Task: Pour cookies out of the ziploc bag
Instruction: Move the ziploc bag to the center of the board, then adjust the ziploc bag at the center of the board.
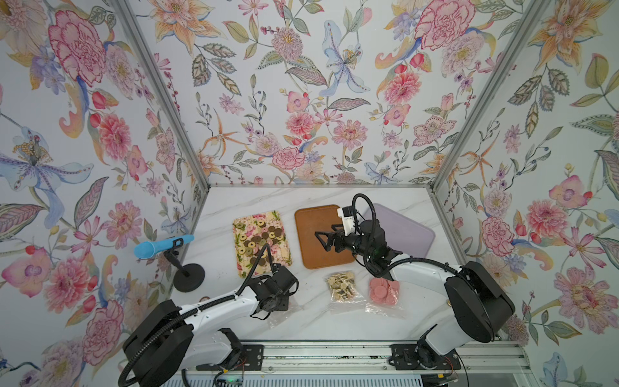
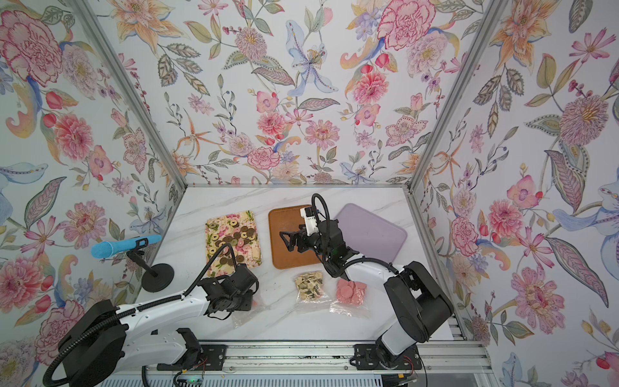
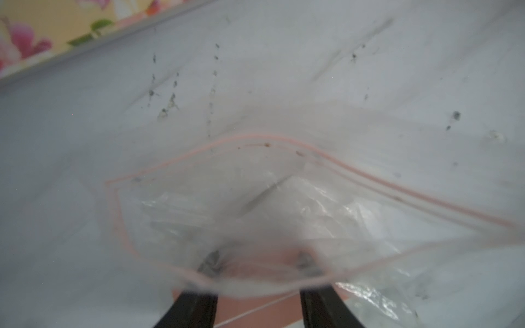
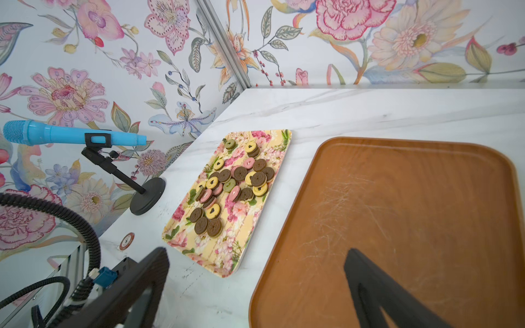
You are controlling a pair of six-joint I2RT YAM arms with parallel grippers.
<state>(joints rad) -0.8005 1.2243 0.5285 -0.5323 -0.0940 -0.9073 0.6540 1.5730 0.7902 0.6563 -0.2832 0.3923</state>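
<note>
Left claw [image 3: 258, 264], jaws parted, gripping nothing; the clear ziploc bag [image 3: 284, 204] drapes over its fingertips, lower centre. Right claw [image 1: 325, 238] gapes wide above the brown tray [image 4: 397, 198]. The cookies [image 4: 235, 181] lie on the floral tray [image 4: 227, 255], centre-left.

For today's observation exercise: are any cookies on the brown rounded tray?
No, the brown rounded tray shows only its bare, scratched surface.

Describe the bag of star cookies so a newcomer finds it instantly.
On the white table, find the brown tray, middle of three. Two clear bags lie just on the robot's side of it. Pick the star bag, full of tiny beige and dark stars; the second bag beside it holds plain pink discs.
</note>
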